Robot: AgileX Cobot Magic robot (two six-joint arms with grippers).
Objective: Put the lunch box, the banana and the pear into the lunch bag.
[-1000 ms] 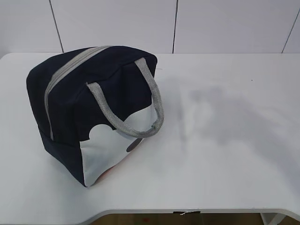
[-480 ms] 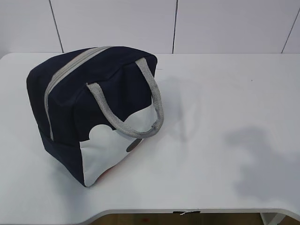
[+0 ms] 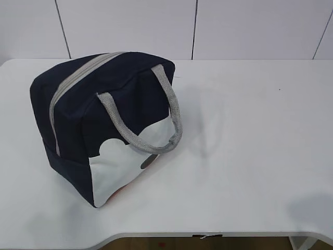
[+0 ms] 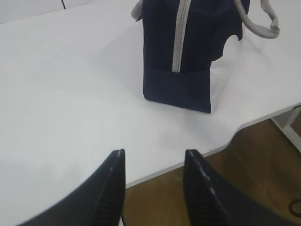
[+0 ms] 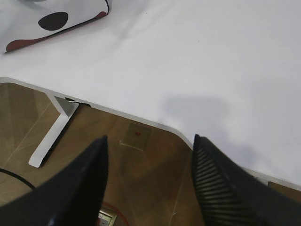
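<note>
Apparently the packing was done: the bag (image 3: 104,125) stood zipped on the counter (image 3: 250,146), and the box, banana and pear showed in no view, presumably inside. Ahead of the left gripper (image 4: 154,162), well apart, the bag's end panel faced it, zipper (image 4: 181,33) running shut up the middle. Both grippers hung over the counter's near edge, likely pulled clear. Left jaws stood apart on nothing; the right gripper (image 5: 149,143) likewise gaped, bag up-left.

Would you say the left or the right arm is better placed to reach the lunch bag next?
Left, probably. Its fingers face the lunch bag and its closed zipper; the right view catches only a bag corner.
</note>
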